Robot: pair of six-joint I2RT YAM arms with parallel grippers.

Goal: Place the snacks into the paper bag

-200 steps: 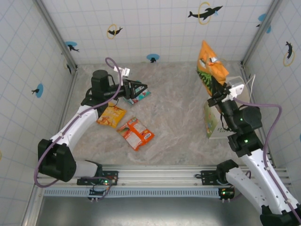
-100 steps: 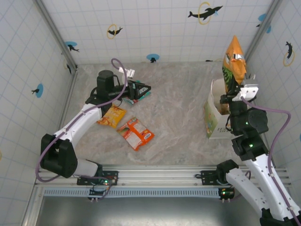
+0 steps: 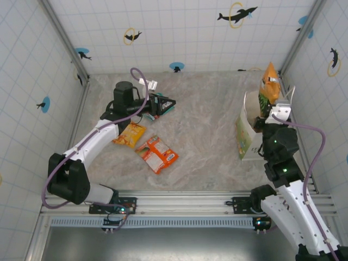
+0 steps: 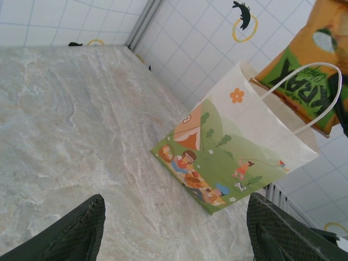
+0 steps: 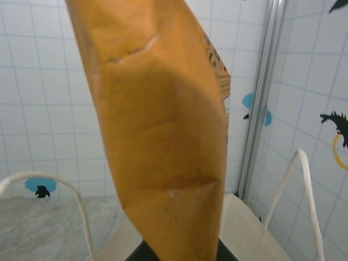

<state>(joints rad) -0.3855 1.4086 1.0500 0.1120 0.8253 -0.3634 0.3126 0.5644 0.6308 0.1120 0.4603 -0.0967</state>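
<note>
Our right gripper (image 3: 270, 110) is clamped on the orange-and-green snack packet (image 3: 269, 80), which has swung right and dropped into the mouth of the paper bag (image 3: 244, 136) at far right. Release looks next, we'd say. Left gripper (image 3: 161, 103) gapes empty, far left.

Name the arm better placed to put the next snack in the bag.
Right. The right gripper holds the orange packet upright over the open paper bag. The left gripper is open, far across the table.
</note>
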